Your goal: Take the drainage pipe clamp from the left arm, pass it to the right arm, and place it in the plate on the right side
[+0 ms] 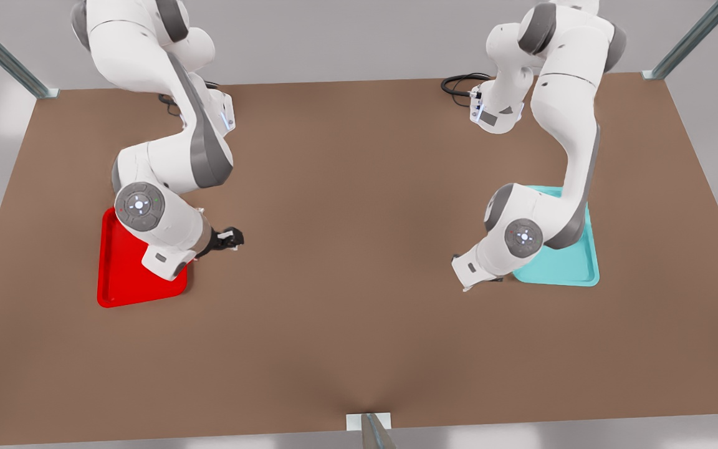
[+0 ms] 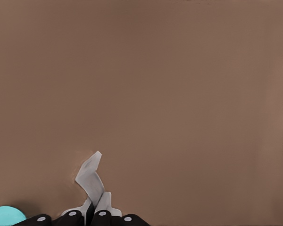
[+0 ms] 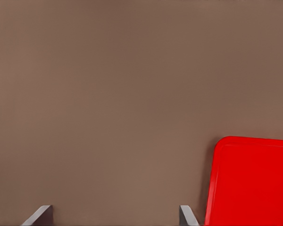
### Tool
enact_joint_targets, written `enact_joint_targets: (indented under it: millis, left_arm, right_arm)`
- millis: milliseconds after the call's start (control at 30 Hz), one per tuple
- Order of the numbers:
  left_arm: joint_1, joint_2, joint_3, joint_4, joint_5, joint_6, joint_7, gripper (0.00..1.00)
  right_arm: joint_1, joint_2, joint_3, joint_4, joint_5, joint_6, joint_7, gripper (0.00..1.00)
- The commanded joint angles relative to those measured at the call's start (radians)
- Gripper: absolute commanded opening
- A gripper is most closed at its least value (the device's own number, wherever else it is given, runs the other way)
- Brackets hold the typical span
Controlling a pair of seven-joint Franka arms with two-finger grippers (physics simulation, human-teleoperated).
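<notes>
Clamp [image 2: 91,180], one, tight in left gripper [image 1: 232,237] jaws by teal tray; right gripper [image 3: 114,217] jaws apart, empty, by plate [image 1: 574,271].

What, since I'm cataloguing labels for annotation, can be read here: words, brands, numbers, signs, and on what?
None: no readable text anywhere.
The round caps on both arms: lit dots and tiny marks, no letters.
The drainage pipe clamp in the left gripper beside the teal tray: blank.
The plate, by the open right gripper: blank.
</notes>
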Motion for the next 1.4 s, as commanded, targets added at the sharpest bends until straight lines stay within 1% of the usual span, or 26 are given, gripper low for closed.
enact_joint_targets:
  millis: [0, 67, 133, 233, 267, 300, 400, 467, 633, 700, 767, 867, 1000, 1033, 1100, 1167, 1200, 1267, 1367]
  left_arm:
    - [-0.015, 0.059, -0.052, 0.071, -0.034, -0.155, -1.115, 0.21]
    - [-0.047, 0.115, -0.095, 0.146, -0.034, -0.149, -1.354, 0.21]
    - [-0.104, 0.143, -0.102, 0.177, -0.034, -0.1, -1.617, 0.21]
    - [-0.19, 0.174, -0.101, 0.197, -0.033, 0.029, -1.913, 0.21]
    - [-0.222, 0.217, -0.102, 0.258, -0.033, 0.031, -2.013, 0.21]
    - [-0.234, 0.227, -0.102, 0.275, -0.033, 0.032, -2.05, 0.21]
    - [-0.239, 0.226, -0.101, 0.277, -0.033, 0.032, -2.051, 0.21]
    - [-0.237, 0.226, -0.099, 0.283, -0.033, 0.066, -2.056, 0.21]
    - [-0.241, 0.25, -0.099, 0.329, -0.031, 0.075, -2.08, 0.21]
    - [-0.241, 0.255, -0.099, 0.336, -0.03, 0.075, -2.082, 0.21]
    - [-0.241, 0.258, -0.099, 0.339, -0.033, 0.095, -2.115, 0.21]
    - [-0.241, 0.256, -0.102, 0.341, -0.034, 0.11, -2.241, 0.21]
    - [-0.241, 0.253, -0.101, 0.339, -0.028, 0.13, -2.24, 0.21]
    - [-0.26, 0.255, -0.102, 0.339, -0.013, 0.135, -2.201, 0.21]
    - [-0.273, 0.252, -0.104, 0.339, -0.005, 0.121, -2.09, 0.21]
    - [-0.277, 0.252, -0.104, 0.341, -0.004, 0.061, -2.016, 0.21]
    - [-0.279, 0.252, -0.104, 0.339, -0.007, 0.048, -2.022, 0.21]
    - [-0.277, 0.252, -0.102, 0.343, -0.007, 0.043, -2.163, 0.21]
    - [-0.277, 0.255, -0.098, 0.343, -0.004, 0.049, -2.238, 0.21]
  right_arm:
    - [0.035, 0.021, 0.0, -0.005, 0.05, 0.179, 0.095, 1.0]
    - [0.061, 0.018, 0.0, -0.062, 0.086, 0.253, 0.168, 0.99]
    - [0.062, 0.003, 0.0, -0.114, 0.129, 0.29, 0.174, 0.99]
    - [0.074, 0.0, 0.0, -0.163, 0.162, 0.369, 0.174, 0.99]
    - [0.079, 0.0, 0.0, -0.171, 0.174, 0.382, 0.174, 0.99]
    - [0.079, 0.001, 0.0, -0.171, 0.176, 0.389, 0.174, 0.99]
    - [0.079, 0.0, 0.0, -0.178, 0.177, 0.388, 0.174, 1.0]
    - [0.079, 0.0, 0.0, -0.18, 0.177, 0.388, 0.173, 1.0]
    - [0.091, 0.009, 0.007, -0.183, 0.182, 0.397, 0.173, 1.0]
    - [0.124, 0.021, 0.008, -0.185, 0.202, 0.44, 0.173, 1.0]
    - [0.163, 0.064, 0.008, -0.181, 0.228, 0.526, 0.174, 1.0]
    - [0.208, 0.092, 0.008, -0.185, 0.249, 0.583, 0.173, 1.0]
    - [0.236, 0.089, 0.016, -0.2, 0.254, 0.592, 0.171, 1.0]
    - [0.237, 0.092, 0.016, -0.195, 0.26, 0.592, 0.17, 1.0]
    - [0.245, 0.101, 0.016, -0.189, 0.286, 0.593, 0.158, 1.0]
    - [0.265, 0.112, 0.016, -0.186, 0.286, 0.601, 0.158, 1.0]
    - [0.271, 0.121, 0.016, -0.186, 0.292, 0.601, 0.156, 1.0]
    - [0.268, 0.116, 0.016, -0.194, 0.294, 0.6, 0.15, 1.0]
    - [0.226, 0.069, 0.014, -0.229, 0.306, 0.564, 0.078, 1.0]
